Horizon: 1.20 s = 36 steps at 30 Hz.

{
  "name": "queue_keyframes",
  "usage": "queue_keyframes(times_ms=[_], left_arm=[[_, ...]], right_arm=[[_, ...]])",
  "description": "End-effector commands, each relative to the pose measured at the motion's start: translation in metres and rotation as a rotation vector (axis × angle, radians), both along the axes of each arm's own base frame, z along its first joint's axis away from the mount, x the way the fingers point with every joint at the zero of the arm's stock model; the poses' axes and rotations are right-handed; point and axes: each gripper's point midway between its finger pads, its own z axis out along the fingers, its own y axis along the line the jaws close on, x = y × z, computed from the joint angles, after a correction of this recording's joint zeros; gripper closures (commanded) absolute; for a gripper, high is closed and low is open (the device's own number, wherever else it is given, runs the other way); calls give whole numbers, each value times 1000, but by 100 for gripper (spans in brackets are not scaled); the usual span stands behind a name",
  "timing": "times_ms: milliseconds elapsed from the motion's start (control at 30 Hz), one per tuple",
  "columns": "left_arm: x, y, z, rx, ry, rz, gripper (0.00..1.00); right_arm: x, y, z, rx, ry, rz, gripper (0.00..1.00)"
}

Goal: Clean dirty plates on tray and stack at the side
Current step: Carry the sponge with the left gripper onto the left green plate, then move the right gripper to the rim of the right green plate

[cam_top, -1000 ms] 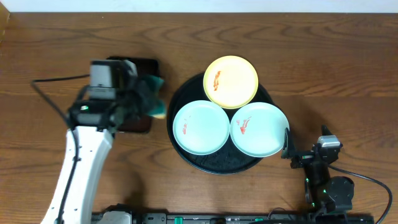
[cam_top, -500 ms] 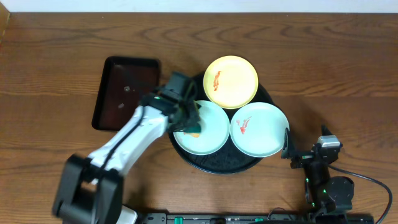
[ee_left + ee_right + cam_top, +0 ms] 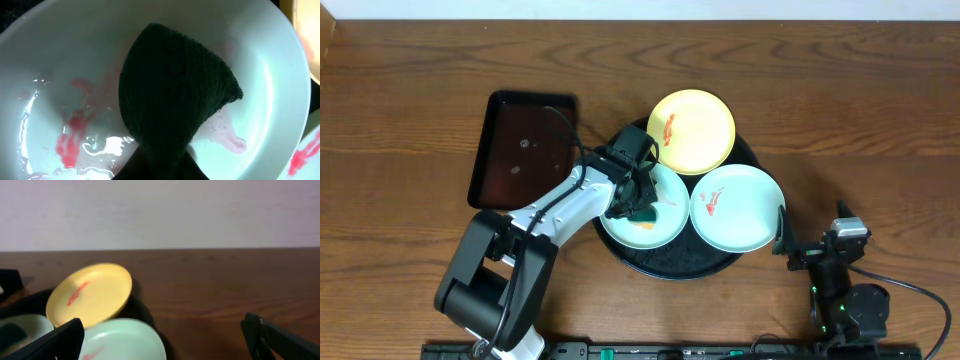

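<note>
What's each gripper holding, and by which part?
Left gripper holds the dark green sponge by one end, free end pressed on a pale blue plate. Right gripper: open, empty.

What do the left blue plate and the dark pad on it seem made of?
The pale blue plate: smooth, glossy, wet highlights; likely glazed ceramic or melamine. The dark green pad: matte, fuzzy nap; probably cloth or a sponge's scouring face.

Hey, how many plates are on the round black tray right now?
3. The yellow plate sits at the tray's far edge, the right blue plate near right, the left blue plate near left under a dark sponge. None seems hidden.
</note>
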Motion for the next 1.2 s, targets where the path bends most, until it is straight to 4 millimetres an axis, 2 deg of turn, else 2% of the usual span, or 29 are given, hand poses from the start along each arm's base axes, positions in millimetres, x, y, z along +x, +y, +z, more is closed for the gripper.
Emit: queue_keyframes(times_ms=[0,100,133,200,267,367,433,467,533,633,767,867,967,1033,1100,1167], left_arm=[[-3,5,-7,29,22,17,92],[-3,5,-7,28,22,17,92],[-3,5,-7,28,22,17,92],[-3,5,-7,29,23,17,92],[-4,6,-7,32,28,16,92],[-6,7,-8,36,35,17,92],[-7,7,-8,37,37,16,92],[-7,7,-8,37,37,17,92],[-7,7,-8,37,37,16,92],[-7,7,-8,37,37,17,92],[-6,7,-8,36,36,17,92],[-6,7,-8,36,36,17,92],[-6,7,-8,37,36,16,92],[-6,7,-8,37,36,16,92],[-6,7,-8,37,36,16,92],[-6,7,-8,37,36,17,92]], right_arm=[[-2,8,23,75,-87,53,1],[-14,47,34,282,-68,293,1],[-16,52,35,305,-60,325,1],[-22,60,44,369,-69,384,1],[-28,66,62,406,-120,442,1],[-43,70,102,377,-271,508,1],[-48,70,125,356,-270,503,1],[-47,71,130,324,-237,497,1],[-43,73,135,233,-144,482,1],[-30,74,130,100,71,461,1],[-12,82,128,64,326,516,1],[-1,99,138,128,428,621,1],[-3,124,152,257,494,806,1],[-4,138,163,306,478,944,1],[7,143,165,345,479,973,4],[21,141,158,379,518,916,5]])
